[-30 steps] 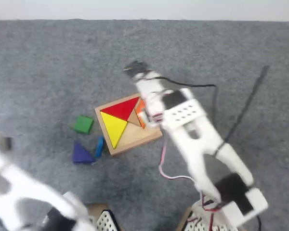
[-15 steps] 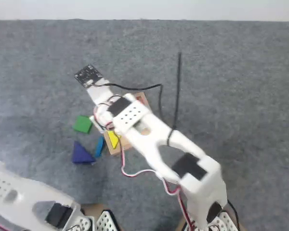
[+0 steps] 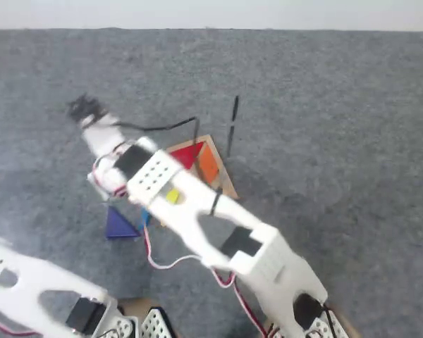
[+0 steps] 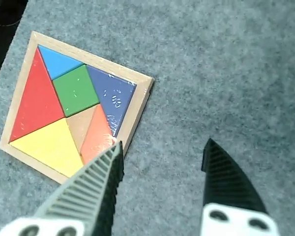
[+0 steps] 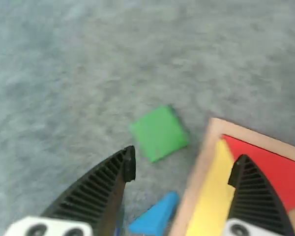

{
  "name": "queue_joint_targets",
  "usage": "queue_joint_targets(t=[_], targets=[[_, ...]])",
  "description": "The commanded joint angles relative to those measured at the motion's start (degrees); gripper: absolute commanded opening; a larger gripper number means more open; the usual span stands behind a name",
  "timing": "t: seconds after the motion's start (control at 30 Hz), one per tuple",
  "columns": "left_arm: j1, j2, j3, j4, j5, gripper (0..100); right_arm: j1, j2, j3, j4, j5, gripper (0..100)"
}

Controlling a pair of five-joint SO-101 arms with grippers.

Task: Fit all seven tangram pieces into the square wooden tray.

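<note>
my right pincer [image 5: 186, 166] spread wide above the desk [image 5: 64, 59], green square [image 5: 159, 132] sitting just ahead between its tips, not touching, wooden tray [image 5: 202, 164] just beside it

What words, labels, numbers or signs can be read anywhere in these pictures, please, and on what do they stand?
None can be read. The wooden tray and its coloured pieces bear no print; faint pale marks on the dark blue piece are too blurred to tell as writing.
</note>
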Motion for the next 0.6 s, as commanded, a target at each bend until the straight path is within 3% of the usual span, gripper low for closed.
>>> queue_joint_targets(t=[0.0,0.2,0.57], targets=[[-1.14,-1.05,-2.42,2.11,0.79,25,-2.95,0.75,-3.43,0.48,9.32,30.7],[-2.99,-1.14,-2.68,2.11,0.62,25,-2.95,6.11,-3.52,-2.51,16.53,30.7],[-4.22,-0.62,-2.51,2.11,0.62,25,-1.45,10.68,-3.52,-11.74,20.04,30.7]])
